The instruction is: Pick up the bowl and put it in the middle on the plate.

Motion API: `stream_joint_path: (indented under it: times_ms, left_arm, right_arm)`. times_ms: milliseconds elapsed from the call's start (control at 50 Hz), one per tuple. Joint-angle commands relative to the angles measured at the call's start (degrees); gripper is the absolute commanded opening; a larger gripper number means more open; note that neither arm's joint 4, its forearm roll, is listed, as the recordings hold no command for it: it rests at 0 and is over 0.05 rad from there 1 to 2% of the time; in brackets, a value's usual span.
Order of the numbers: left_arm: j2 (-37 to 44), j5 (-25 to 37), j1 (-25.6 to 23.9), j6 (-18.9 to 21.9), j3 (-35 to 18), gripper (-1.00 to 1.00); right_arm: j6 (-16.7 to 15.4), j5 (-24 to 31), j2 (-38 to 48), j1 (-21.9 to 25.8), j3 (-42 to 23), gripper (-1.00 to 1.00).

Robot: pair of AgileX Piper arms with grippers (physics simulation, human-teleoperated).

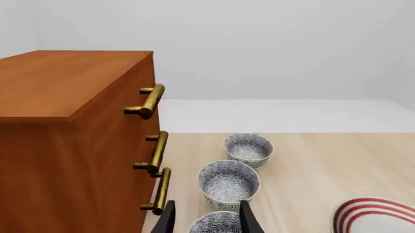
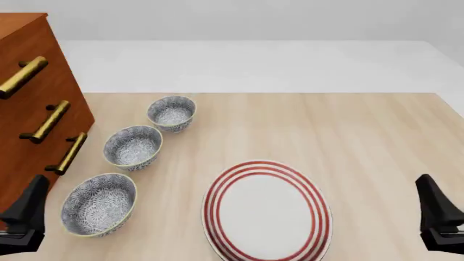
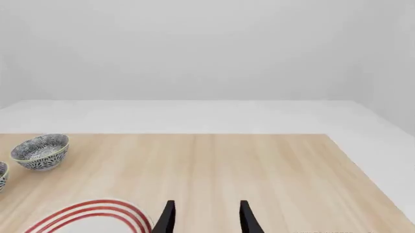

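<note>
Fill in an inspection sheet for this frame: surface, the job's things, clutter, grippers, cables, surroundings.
Surface: light wooden table, bare between the items.
Job's things: three look-alike floral bowls in a diagonal row beside the drawers: near bowl, middle bowl, far bowl; all upright, apart, empty. Red-ringed plate to their right, nothing on it.
Clutter: wooden drawer cabinet with three brass handles at the table's left edge.
Grippers: left gripper open, fingers either side of the near bowl in its wrist view, holding nothing; right gripper open, empty, beside the plate.
Cables: nothing seen.
Surroundings: plain pale floor and wall.
</note>
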Motion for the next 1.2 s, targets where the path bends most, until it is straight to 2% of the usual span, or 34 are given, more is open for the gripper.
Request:
stream_joint_path:
  times_ms: [20,80,160,220,280,340,420,500,560,580,620,660,740,820,840,900,980,1020,1080,1120,1140,1200]
  left_arm:
    - [0.8,-0.1,0.3,0.6,-0.1,1.0]
    - [0.9,0.1,-0.1,0.8,-0.2,1.0]
    - [1.4,0.6,-1.1,0.7,-0.5,1.0]
    - [2.0,0.2,-1.0,0.4,-0.3,1.0]
    - [2.4,0.5,-1.5,0.9,-0.6,1.0]
    - [2.7,1.0,-2.7,1.9,-1.3,1.0]
    - [2.8,3.9,-3.3,2.4,-4.2,1.0]
    - [2.3,6.0,-5.0,3.4,-5.4,1.0]
    - [3.0,7.7,-5.9,1.8,-7.2,1.0]
    - [3.5,7.8,-6.1,2.2,-7.7,1.0]
    - [2.0,8.9,-8.4,6.4,-8.5,1.0]
    - [4.1,10.3,-8.6,3.1,-10.2,1.0]
    - [5.0,12.7,-10.6,4.8,-13.1,1.0]
    - [11.4,11.7,-14.0,4.4,-14.7,1.0]
    - [13.3,11.5,-12.9,5.6,-15.1,1.0]
    - [16.9,10.3,-14.9,5.6,-17.2,1.0]
    - [19.2,10.9,-14.9,4.8,-20.2,1.0]
    - [21.0,11.0,-15.2,5.1,-21.2,1.0]
    - [22.6,11.5,-15.7,6.2,-22.7,1.0]
    - [27.9,10.0,-12.2,8.1,-23.1,1.0]
    - [27.7,9.9,-13.1,7.0,-23.9,1.0]
    - [30.9,9.8,-14.0,7.2,-25.4,1.0]
  right_arm:
    - [-0.6,0.1,0.0,-0.1,-0.2,1.0]
    - [0.7,-0.4,0.8,-0.2,-0.1,1.0]
    - [-0.5,0.0,0.0,-0.1,-0.2,1.0]
    - [0.8,-0.2,0.9,-0.2,-0.2,1.0]
    - [-0.5,0.1,0.1,-0.1,-0.4,1.0]
    - [0.6,-0.5,1.0,-0.2,-0.2,1.0]
    - [-0.5,-0.1,0.2,-0.1,-0.3,1.0]
    - [0.7,-0.6,1.1,-0.2,-0.2,1.0]
    - [-0.4,0.0,0.1,-0.1,-0.3,1.0]
    - [-0.1,-0.2,0.4,-0.1,-0.2,1.0]
    - [0.7,-0.2,0.9,-0.2,-0.4,1.0]
    - [-0.1,-0.1,0.4,-0.1,-0.4,1.0]
    - [0.5,-0.1,0.7,-0.2,-0.3,1.0]
    - [-0.3,0.3,0.1,-0.1,-0.5,1.0]
    - [-0.3,0.3,0.1,-0.1,-0.5,1.0]
    - [0.6,-0.6,1.2,-0.2,-0.2,1.0]
    - [-0.2,0.6,-0.1,-0.1,-0.6,1.0]
    - [0.6,0.3,0.4,-0.2,-0.5,1.0]
    - [-0.3,0.2,0.0,-0.1,-0.4,1.0]
    - [0.1,-0.2,0.4,-0.1,-0.2,1.0]
    - [0.7,-0.2,0.7,-0.2,-0.2,1.0]
    - [-0.2,0.4,-0.1,-0.1,-0.5,1.0]
